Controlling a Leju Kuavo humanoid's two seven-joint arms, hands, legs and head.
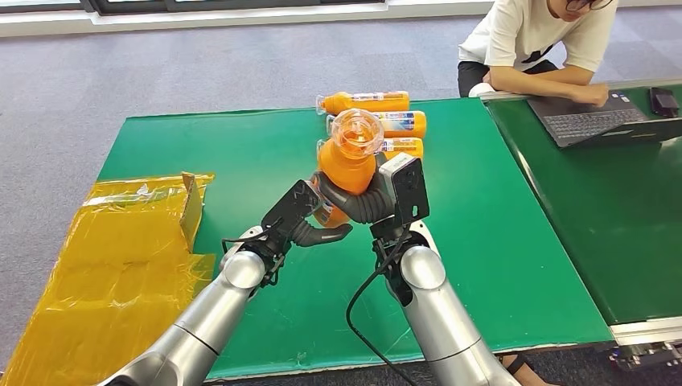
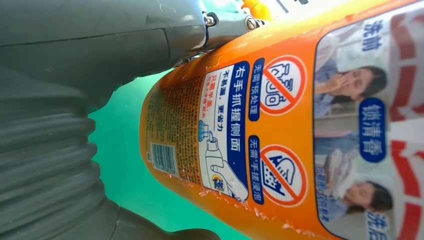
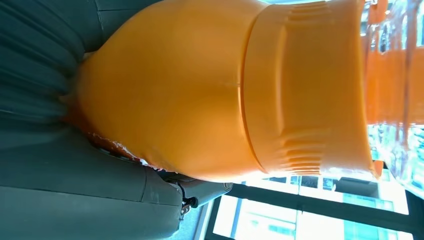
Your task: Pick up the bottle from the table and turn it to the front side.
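The orange bottle [image 1: 347,157] is sitting raised above the green counter [image 1: 201,153], clear cap toward the camera — the right hand [image 1: 371,201] is grasping its upper body. The left hand [image 1: 318,229] is touching its lower labelled part, though whether it is grasping is unclear; three more bottles [image 1: 378,112] are lying beyond.

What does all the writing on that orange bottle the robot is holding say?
On the held orange bottle's back label:
"右手抓握侧面"
"无需预处理"
"无需手搓浸泡"
"不易漏, 更省力"
"洗前"
"Tide", a small logo
Barcode and orange fine print: too small to read.
Bottles lying on the table: labels too blurred to read.
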